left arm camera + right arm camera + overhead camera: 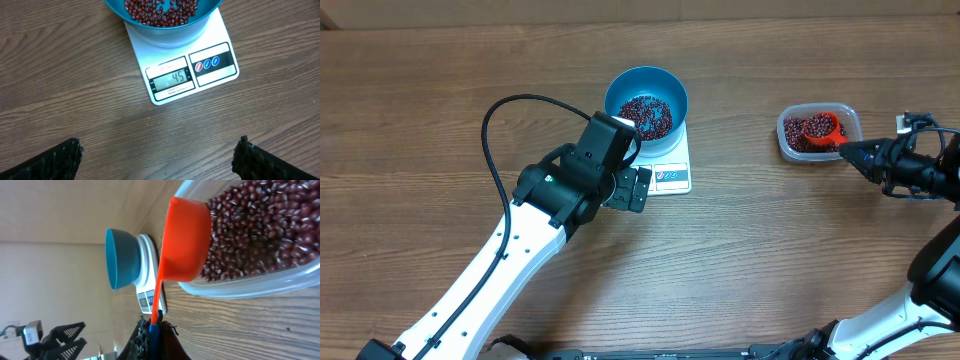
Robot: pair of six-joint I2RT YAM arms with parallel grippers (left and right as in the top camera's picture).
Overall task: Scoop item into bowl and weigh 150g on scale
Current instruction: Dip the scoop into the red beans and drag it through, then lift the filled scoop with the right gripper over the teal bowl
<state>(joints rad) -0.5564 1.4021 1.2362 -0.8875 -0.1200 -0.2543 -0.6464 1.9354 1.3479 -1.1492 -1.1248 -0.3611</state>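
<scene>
A blue bowl (632,84) partly filled with dark red beans (649,115) stands on the white scale (672,178); in the left wrist view the scale (210,75) shows 45 on its display. My left gripper (632,188) hovers open and empty just in front of the scale, its fingers (60,160) wide apart over bare wood. My right gripper (850,150) is shut on the blue-tipped handle of the red scoop (820,128). The scoop's cup (187,240) lies in a clear tub (786,132) among more beans (260,225).
The tub sits at the right of the wooden table, about a hand's width from the scale. The left arm's black cable (495,120) loops over the table to the left of the bowl. The right wrist view shows the bowl (122,257) and scale beyond the scoop.
</scene>
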